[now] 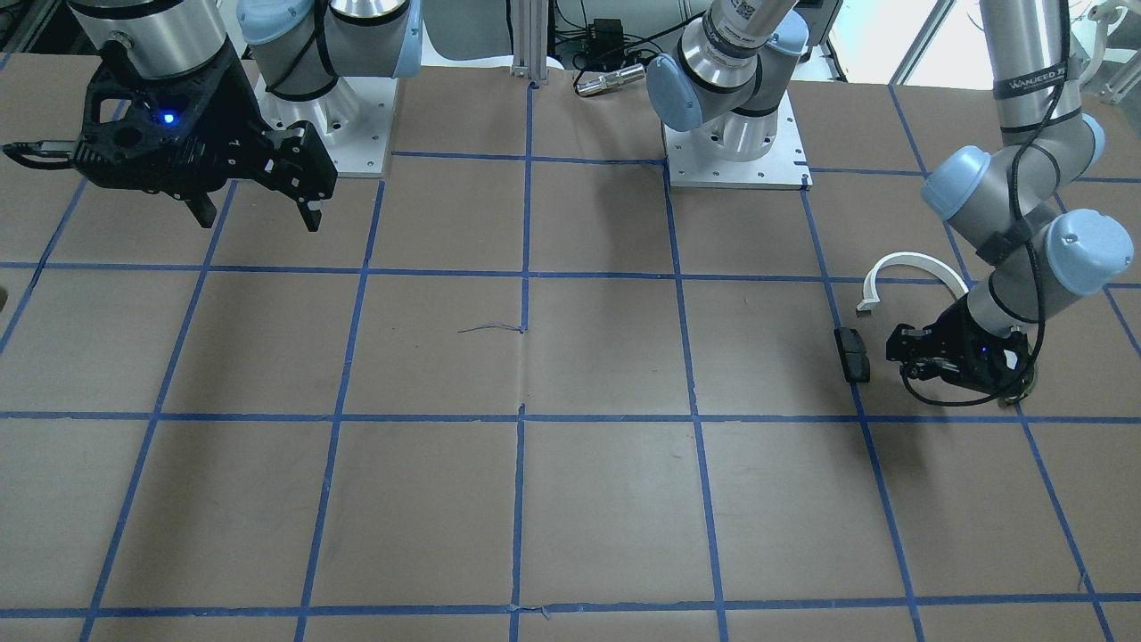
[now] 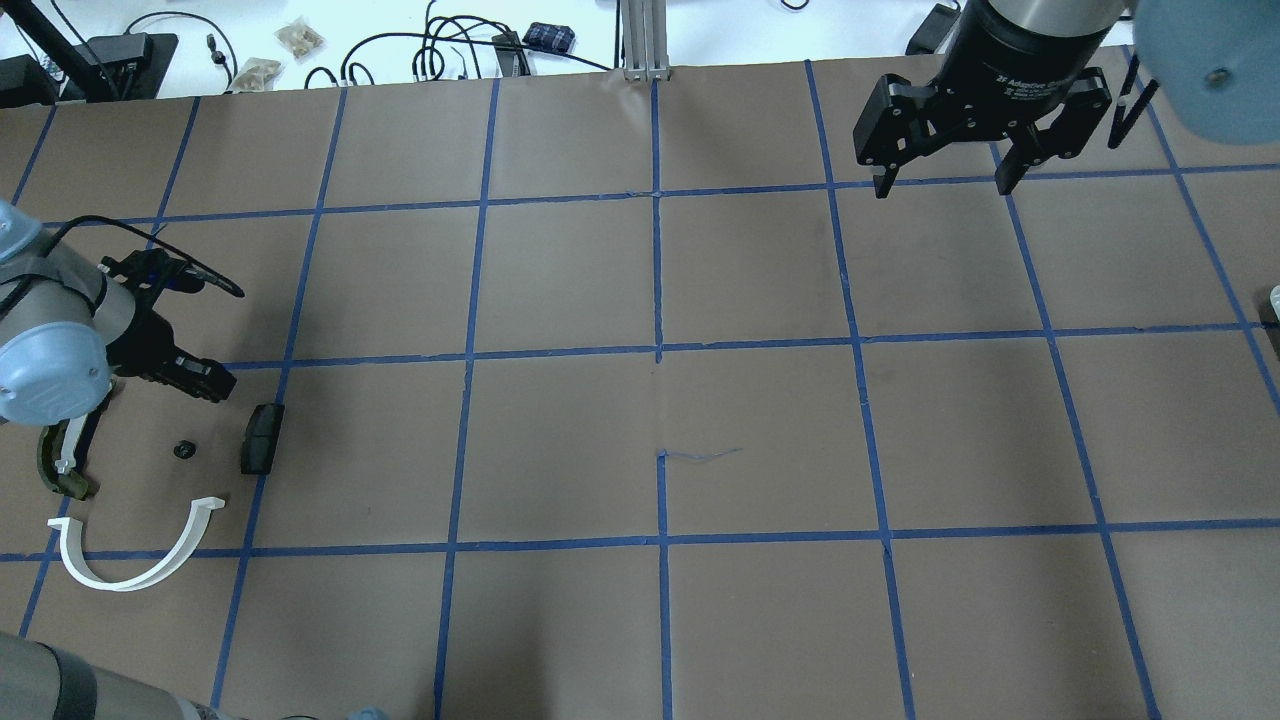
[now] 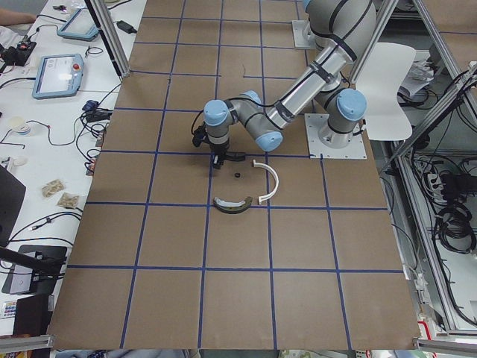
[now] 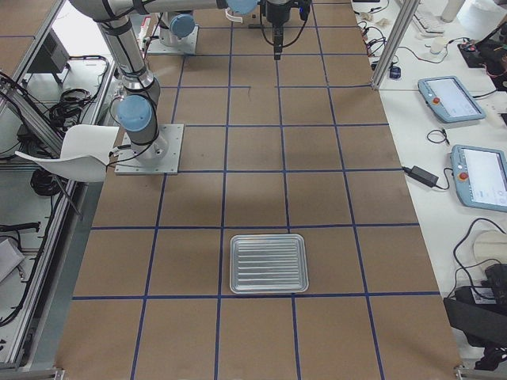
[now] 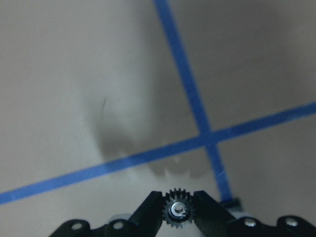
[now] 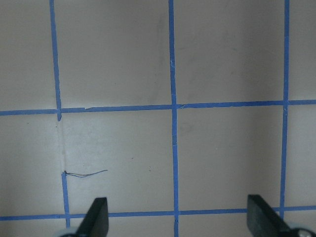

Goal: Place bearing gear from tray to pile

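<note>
My left gripper point(image 2: 212, 384) hangs low over the pile at the table's left end and is shut on a small black bearing gear point(image 5: 178, 211), seen between its fingertips in the left wrist view. The pile holds a white half-ring arc point(image 2: 135, 572), a dark rectangular pad point(image 2: 262, 438), an olive curved shoe point(image 2: 58, 472) and a small black round part point(image 2: 183, 450) lying on the table. The pad point(image 1: 853, 354) lies just beside the left gripper point(image 1: 896, 352). The metal tray point(image 4: 268, 286) is near the right end and looks empty. My right gripper point(image 2: 940, 185) is open and empty, high above the table.
The brown table point(image 2: 660, 420) carries a blue tape grid. The two arm bases point(image 1: 735, 143) stand on the robot's side. Cables and small bags point(image 2: 300, 40) lie beyond the far edge. Tablets point(image 4: 451, 99) lie on a side bench.
</note>
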Robot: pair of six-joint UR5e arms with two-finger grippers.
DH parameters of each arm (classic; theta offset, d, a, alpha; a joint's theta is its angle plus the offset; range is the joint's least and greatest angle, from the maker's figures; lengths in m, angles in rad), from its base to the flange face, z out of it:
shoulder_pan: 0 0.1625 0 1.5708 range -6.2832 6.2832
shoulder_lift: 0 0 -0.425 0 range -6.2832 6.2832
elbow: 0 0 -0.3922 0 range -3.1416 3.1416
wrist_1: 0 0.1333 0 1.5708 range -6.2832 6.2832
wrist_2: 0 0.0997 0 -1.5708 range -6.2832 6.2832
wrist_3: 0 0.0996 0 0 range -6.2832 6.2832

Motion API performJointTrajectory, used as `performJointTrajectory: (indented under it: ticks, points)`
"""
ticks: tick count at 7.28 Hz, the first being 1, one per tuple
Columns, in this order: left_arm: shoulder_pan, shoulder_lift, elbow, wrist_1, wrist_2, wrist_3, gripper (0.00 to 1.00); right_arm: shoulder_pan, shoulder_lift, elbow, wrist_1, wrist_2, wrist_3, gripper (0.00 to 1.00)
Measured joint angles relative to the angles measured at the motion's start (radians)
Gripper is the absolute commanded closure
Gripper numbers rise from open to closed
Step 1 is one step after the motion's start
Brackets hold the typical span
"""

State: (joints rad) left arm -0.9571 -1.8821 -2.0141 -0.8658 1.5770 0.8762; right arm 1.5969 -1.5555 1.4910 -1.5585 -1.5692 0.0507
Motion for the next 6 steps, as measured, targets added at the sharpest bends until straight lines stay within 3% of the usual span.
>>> performJointTrajectory:
  ticks: [4, 5, 6]
  points:
    - [0.044, 0.019, -0.06, 0.002, 0.002, 0.017, 0.99, 0.0, 0.0, 0.001, 0.0, 0.0, 0.0, 0.0]
    - [0.045, 0.022, -0.067, 0.002, 0.003, 0.016, 0.65, 0.0, 0.0, 0.002, 0.0, 0.0, 0.0, 0.0]
    - [0.045, 0.024, -0.068, 0.002, 0.006, 0.017, 0.01, 0.001, 0.0, 0.002, 0.0, 0.0, 0.0, 0.0]
